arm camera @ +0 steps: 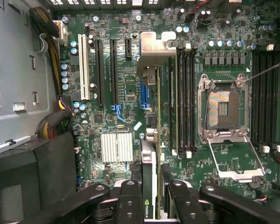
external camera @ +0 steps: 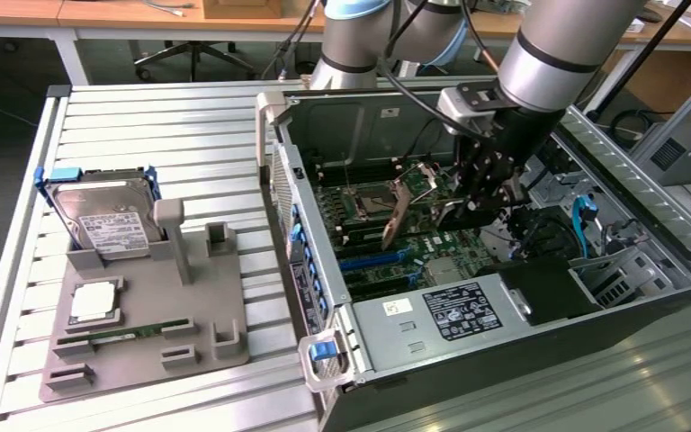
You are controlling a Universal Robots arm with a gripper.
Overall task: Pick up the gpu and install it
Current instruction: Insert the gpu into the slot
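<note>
Wrist view: 1 claw (arm camera: 151,189) clamps 1 gpu (arm camera: 153,50).

memory slots (arm camera: 182,102) crowd gpu (arm camera: 155,49); case (external camera: 309,236) open above

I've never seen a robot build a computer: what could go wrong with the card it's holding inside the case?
The gripper holds the gpu edge-on over the motherboard, near the blue slot; if the two are not lined up, it might press on the board instead. The memory sticks stand close beside the card and could get bumped. The open processor socket nearby looks exposed.
</note>
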